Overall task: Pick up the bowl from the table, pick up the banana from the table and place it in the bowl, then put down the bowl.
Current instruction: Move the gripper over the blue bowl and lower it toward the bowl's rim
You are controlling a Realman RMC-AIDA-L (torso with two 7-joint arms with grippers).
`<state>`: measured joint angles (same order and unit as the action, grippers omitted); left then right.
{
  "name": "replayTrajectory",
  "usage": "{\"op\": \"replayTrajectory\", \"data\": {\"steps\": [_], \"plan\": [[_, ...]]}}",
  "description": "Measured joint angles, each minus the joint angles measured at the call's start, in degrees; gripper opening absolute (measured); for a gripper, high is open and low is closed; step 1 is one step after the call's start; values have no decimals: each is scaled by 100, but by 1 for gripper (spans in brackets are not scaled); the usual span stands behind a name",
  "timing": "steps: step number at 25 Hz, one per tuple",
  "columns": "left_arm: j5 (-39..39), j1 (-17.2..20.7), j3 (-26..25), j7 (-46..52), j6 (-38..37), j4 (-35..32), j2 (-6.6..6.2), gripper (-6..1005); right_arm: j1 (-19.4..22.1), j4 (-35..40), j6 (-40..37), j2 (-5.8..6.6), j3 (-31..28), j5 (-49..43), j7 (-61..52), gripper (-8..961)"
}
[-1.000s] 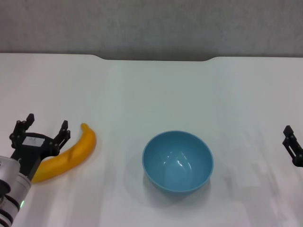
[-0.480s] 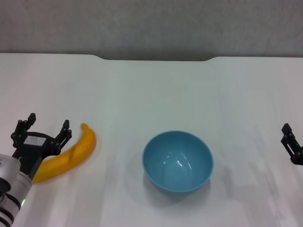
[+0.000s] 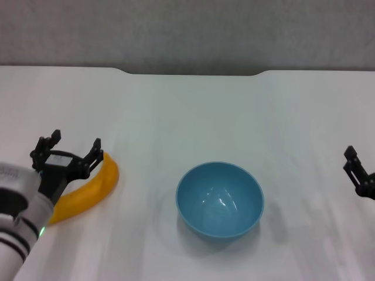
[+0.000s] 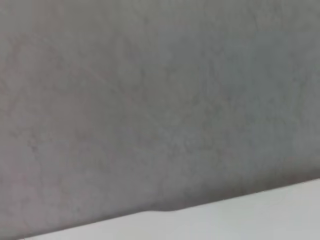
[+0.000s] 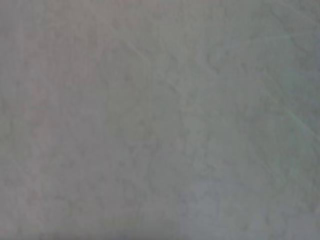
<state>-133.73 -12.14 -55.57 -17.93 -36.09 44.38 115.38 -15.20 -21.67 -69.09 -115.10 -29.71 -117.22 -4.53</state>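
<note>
The light-blue bowl (image 3: 220, 200) stands upright and empty on the white table (image 3: 193, 117), front centre in the head view. The yellow-orange banana (image 3: 94, 187) lies to its left. My left gripper (image 3: 75, 147) is open and hovers well above the table, to the left of the banana's far half, its fingers spread wider than the fruit, its wrist hiding the banana's near end. My right gripper (image 3: 357, 172) shows only partly at the right edge, well away from the bowl. Neither wrist view shows the bowl or the banana.
The table's far edge has a shallow notch (image 3: 190, 72) with a grey wall behind it. The left wrist view shows that wall and a strip of tabletop (image 4: 260, 215). The right wrist view shows only a plain grey surface.
My left gripper has moved away from me and to the right, so it now stands to the left of the banana's far half. The right gripper has crept slightly farther from me. Bowl and banana have not moved.
</note>
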Motion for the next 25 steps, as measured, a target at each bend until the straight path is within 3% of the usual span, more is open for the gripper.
{"op": "replayTrajectory", "data": {"steps": [8,13,16,18,22,25], "plan": [[-5,-177,-296,-443,620,233,58,891,-481,41,354,98,-67,-323,-761,700],[-4,-266,-343,-444,745,203,67,891,-1016,41,1131,421,-73,-856,-1858,699],[-5,-271,-337,-446,746,193,71,891,-1378,73,1650,651,-71,-1421,-2682,698],[-5,-271,-338,-447,748,184,72,891,-1627,179,1931,741,-68,-1881,-3286,698],[-4,-264,-341,-448,751,176,72,891,-2186,560,2213,858,-63,-3184,-4896,697],[-4,-260,-338,-448,752,154,72,891,-2675,1082,2193,834,-62,-4167,-6083,697]]}}
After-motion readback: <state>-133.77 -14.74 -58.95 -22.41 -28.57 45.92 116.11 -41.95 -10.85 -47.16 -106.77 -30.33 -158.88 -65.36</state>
